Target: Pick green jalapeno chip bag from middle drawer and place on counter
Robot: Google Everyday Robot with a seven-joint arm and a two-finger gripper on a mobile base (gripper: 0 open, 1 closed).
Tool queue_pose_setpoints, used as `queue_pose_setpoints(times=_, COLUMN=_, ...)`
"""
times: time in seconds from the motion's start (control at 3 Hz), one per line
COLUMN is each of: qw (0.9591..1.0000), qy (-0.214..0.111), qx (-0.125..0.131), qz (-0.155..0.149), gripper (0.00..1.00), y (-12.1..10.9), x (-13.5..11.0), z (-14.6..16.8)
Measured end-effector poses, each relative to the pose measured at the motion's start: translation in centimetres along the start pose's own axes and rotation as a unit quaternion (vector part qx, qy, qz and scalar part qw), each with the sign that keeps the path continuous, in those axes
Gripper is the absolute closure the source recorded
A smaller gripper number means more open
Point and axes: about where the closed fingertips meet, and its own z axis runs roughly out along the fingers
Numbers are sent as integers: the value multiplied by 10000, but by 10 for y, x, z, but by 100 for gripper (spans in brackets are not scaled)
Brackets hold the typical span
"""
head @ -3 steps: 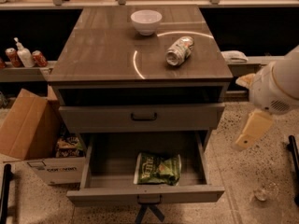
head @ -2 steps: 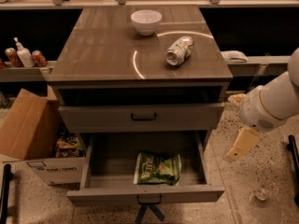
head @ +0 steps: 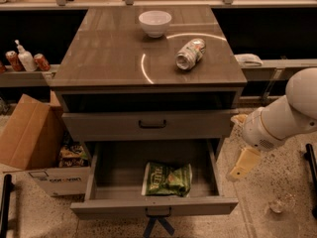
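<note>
The green jalapeno chip bag (head: 167,178) lies flat on the floor of the middle drawer (head: 153,207), which is pulled fully out at the bottom of the cabinet. The glossy brown counter (head: 114,53) tops the cabinet above it. My gripper (head: 242,165) hangs on the white arm to the right of the open drawer, just outside its right wall and a little above the bag's level. It holds nothing and does not touch the bag.
On the counter stand a white bowl (head: 155,23) and a crushed can (head: 190,53) lying on its side. A shut drawer with a black bar handle (head: 152,124) sits above the open one. A cardboard box (head: 29,133) and snack packets (head: 73,155) are at the left.
The arm has swung left and downward, bringing my gripper closer to the right side of the open drawer. The bag and the drawer have not moved.
</note>
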Motion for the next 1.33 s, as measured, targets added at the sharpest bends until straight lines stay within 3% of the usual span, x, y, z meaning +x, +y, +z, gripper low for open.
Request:
queue_pose_setpoints(times=0.33, qw=9994, qy=-111, qx=-333, qz=28, gripper=0, y=7, x=5, z=34)
queue_pose_setpoints(times=0.67, qw=9956, qy=-107, qx=-926, qz=128, gripper=0, y=22, x=17, z=109)
queue_pose_setpoints(times=1.0, qw=9925, qy=-11, qx=-1209, qz=190, gripper=0, y=30, x=20, z=151)
queue_pose_setpoints(times=1.33, qw=9914, qy=18, qx=-1301, qz=138, gripper=0, y=34, x=15, z=193)
